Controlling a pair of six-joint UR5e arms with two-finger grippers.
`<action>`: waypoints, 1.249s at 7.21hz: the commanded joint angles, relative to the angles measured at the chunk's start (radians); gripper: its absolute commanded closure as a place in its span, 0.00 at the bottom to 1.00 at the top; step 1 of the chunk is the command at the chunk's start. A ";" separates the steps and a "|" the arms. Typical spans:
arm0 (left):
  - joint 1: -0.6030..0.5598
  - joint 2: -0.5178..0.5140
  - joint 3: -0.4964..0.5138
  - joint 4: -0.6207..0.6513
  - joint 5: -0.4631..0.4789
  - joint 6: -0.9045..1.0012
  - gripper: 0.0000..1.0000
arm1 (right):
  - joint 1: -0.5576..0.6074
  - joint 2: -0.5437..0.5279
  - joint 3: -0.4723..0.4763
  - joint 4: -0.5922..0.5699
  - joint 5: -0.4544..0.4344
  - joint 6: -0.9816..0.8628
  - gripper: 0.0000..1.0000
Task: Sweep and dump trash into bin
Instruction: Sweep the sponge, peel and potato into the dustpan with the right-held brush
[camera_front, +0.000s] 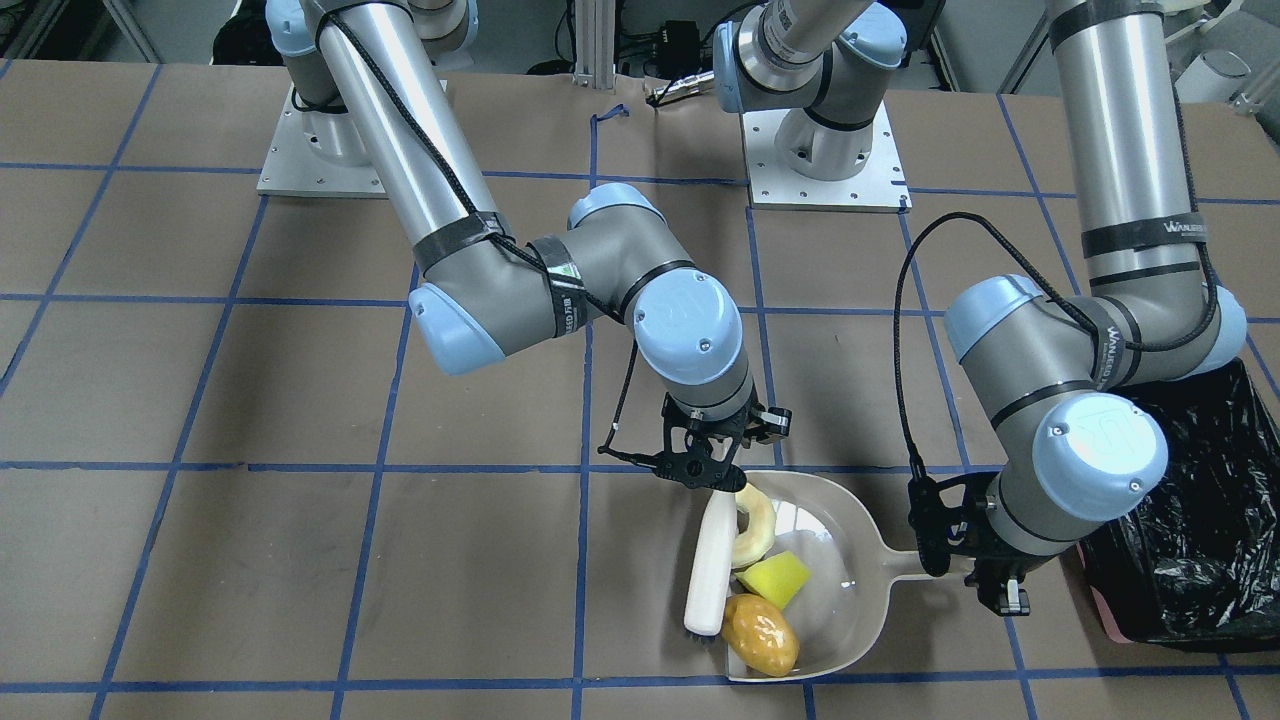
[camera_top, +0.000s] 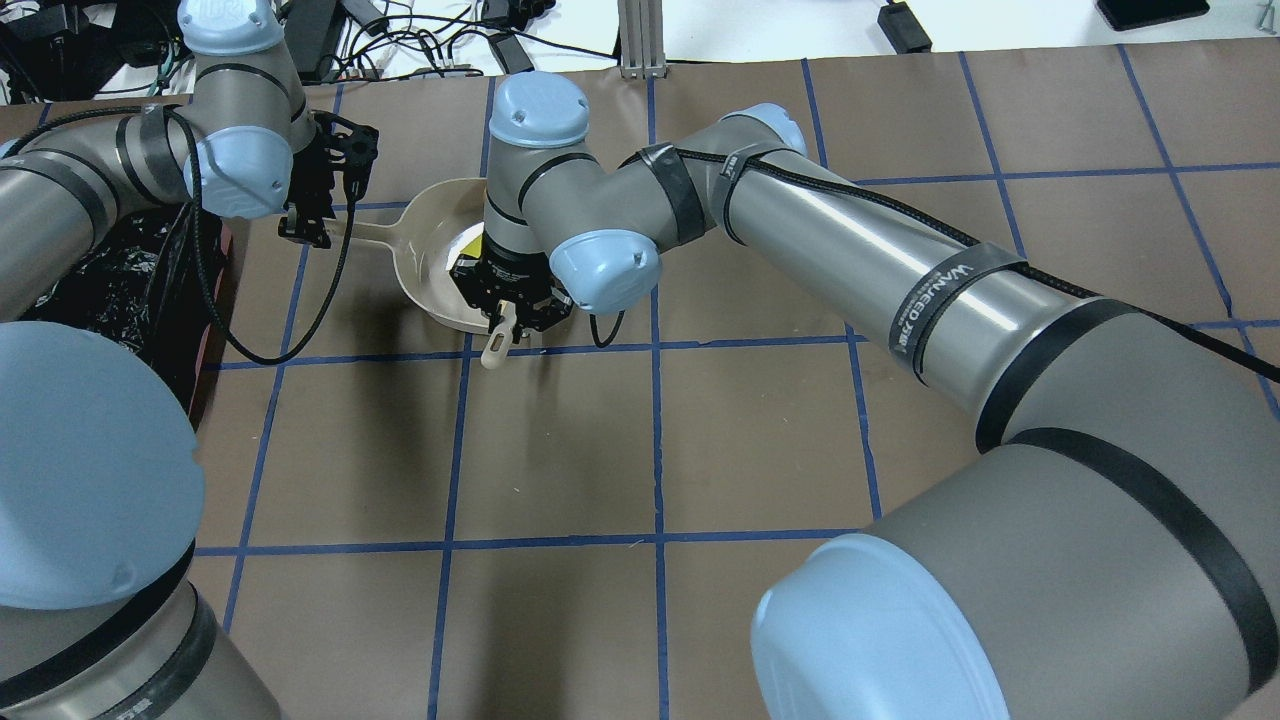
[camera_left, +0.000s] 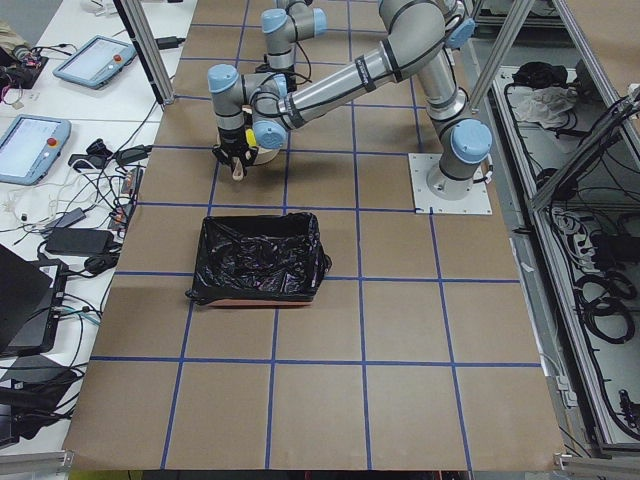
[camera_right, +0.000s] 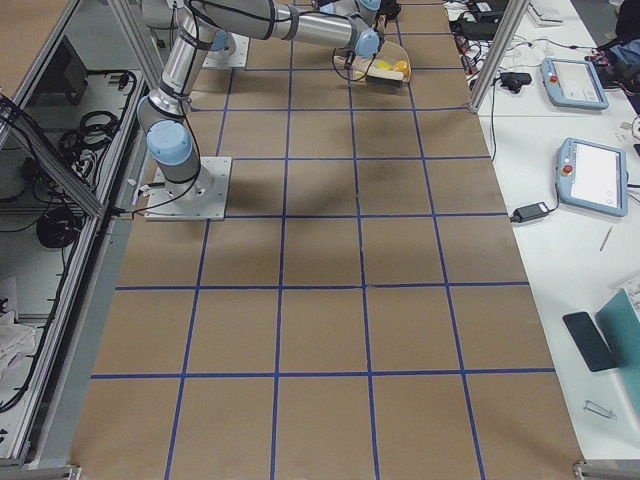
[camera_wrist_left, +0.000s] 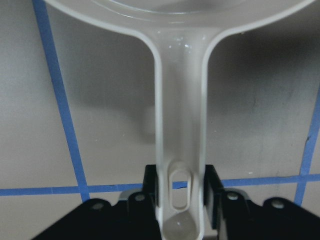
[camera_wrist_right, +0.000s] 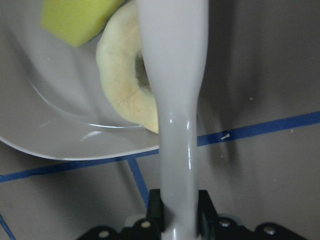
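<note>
The beige dustpan (camera_front: 850, 520) is held up over the table and holds the trash: a glossy yellow-orange lump (camera_front: 760, 635) at its mouth, a yellow sponge block (camera_front: 775, 578) and a pale cream peel slice (camera_front: 755, 525). My right gripper (camera_front: 712, 478) is shut on a white brush (camera_front: 710, 565), which lies along the pan's open side against the peel (camera_wrist_right: 125, 90). My left gripper (camera_front: 975, 575) is shut on the dustpan handle (camera_wrist_left: 180, 150). The bin (camera_front: 1200, 520), lined with black plastic, stands just beyond the left gripper.
The brown table has blue tape grid lines. The two arm bases (camera_front: 825, 150) sit at the robot's side of the table. The bin also shows in the exterior left view (camera_left: 260, 258), and tablets and cables lie off the table's far edge.
</note>
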 joint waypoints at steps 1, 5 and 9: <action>0.001 0.001 0.000 0.000 0.000 0.000 0.89 | 0.038 0.035 -0.052 -0.033 0.025 0.032 1.00; 0.001 0.005 -0.001 0.000 0.000 0.000 0.88 | 0.053 0.005 -0.091 -0.016 0.039 0.060 1.00; 0.004 0.009 -0.001 0.000 -0.009 0.001 0.89 | 0.009 -0.091 -0.088 0.150 -0.011 0.043 1.00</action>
